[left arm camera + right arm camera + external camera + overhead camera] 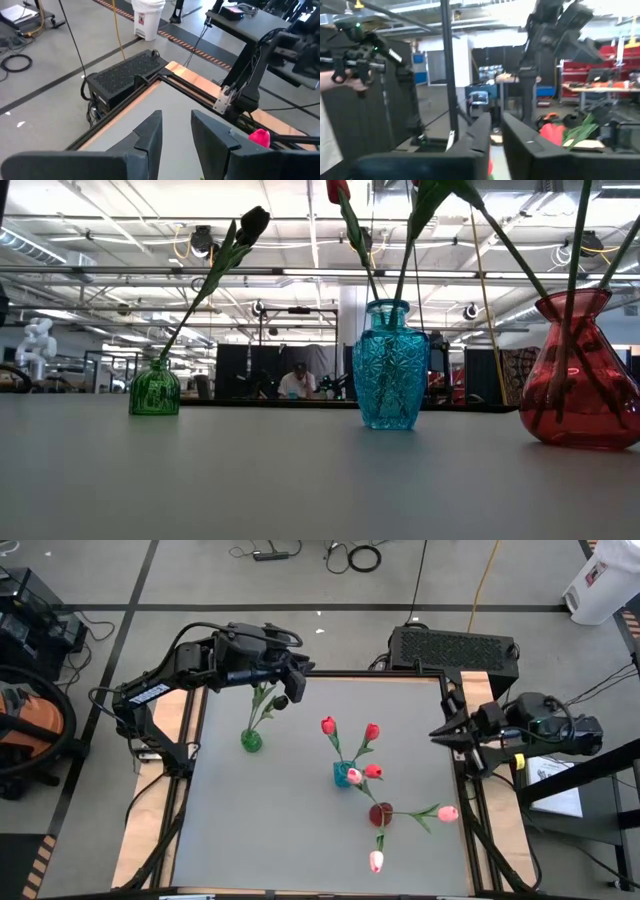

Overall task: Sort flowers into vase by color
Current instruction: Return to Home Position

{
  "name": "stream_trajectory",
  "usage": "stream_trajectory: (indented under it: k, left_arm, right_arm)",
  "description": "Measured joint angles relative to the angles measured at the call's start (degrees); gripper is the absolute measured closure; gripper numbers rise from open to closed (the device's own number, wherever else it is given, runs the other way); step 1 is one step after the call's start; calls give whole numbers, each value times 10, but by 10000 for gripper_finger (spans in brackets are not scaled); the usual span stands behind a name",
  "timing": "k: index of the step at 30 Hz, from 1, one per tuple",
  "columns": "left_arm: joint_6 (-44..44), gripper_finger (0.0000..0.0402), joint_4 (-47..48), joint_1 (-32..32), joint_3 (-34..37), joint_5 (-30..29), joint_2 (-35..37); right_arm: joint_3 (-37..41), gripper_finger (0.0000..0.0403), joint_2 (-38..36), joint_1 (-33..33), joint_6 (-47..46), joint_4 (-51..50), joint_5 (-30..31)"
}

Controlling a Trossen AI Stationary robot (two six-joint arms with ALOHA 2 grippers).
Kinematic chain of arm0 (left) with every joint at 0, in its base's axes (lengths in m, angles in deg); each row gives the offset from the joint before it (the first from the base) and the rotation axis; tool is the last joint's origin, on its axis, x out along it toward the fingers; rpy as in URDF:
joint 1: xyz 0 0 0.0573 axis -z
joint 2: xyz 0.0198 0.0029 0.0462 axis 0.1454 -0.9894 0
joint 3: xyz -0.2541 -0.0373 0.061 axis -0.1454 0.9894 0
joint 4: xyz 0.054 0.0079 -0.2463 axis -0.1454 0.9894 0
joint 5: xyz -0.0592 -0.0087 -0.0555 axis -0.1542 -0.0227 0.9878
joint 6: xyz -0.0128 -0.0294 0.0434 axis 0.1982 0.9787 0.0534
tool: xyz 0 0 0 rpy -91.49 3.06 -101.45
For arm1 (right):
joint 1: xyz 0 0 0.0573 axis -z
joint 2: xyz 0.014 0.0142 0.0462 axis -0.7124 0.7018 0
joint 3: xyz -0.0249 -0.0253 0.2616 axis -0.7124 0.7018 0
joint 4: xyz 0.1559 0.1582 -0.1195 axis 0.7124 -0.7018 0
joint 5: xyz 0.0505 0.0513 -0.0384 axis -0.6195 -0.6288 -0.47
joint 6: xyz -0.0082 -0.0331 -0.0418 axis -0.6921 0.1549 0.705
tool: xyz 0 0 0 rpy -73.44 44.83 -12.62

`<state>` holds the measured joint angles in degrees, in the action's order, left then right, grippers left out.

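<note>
Flowers: dark tulips (264,697) in the green vase (251,741), left of centre, leaning toward the far edge. Red tulips (328,725) in the blue vase (343,774), mid-table. Pink tulips (447,812) in the red vase (381,813), just nearer; one head reaches toward the right edge, another toward the near edge.

Table (250,840): open grey surface between the vases and the left and near edges.

Left gripper (176,114): above the far edge, left of centre, over the dark tulips' tips, fingers narrowly parted, holding nothing.

Right gripper (495,117): at the right edge, well apart from the vases, fingers slightly parted, holding nothing.
</note>
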<state>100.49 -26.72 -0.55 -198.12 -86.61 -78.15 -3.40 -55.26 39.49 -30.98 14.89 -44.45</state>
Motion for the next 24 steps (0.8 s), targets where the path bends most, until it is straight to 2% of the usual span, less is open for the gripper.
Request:
stream_trajectory:
  k: [3, 10, 14, 17, 21, 24]
  left_arm:
    - [-4, 292, 2, 0, 0, -2, 0]
    - [-43, 292, 11, -1, 0, -16, 1]
    - [-43, 292, 79, -1, 0, -78, 15]
    - [-31, 292, 139, -1, 0, -101, 35]
    - [-28, 292, 184, 10, 0, -111, 75]
    - [-27, 292, 210, 29, 0, -139, 114]
  right_arm:
    - [-9, 394, 0, 0, 16, 1, 5]
    - [-12, 401, -9, 0, 33, -1, 89]
    - [-12, 400, -39, 0, 40, -3, 147]
    - [-12, 402, -72, 0, 51, -24, 184]
    - [-12, 400, -118, 0, 71, -85, 196]
    - [-12, 399, -145, 0, 87, -139, 197]
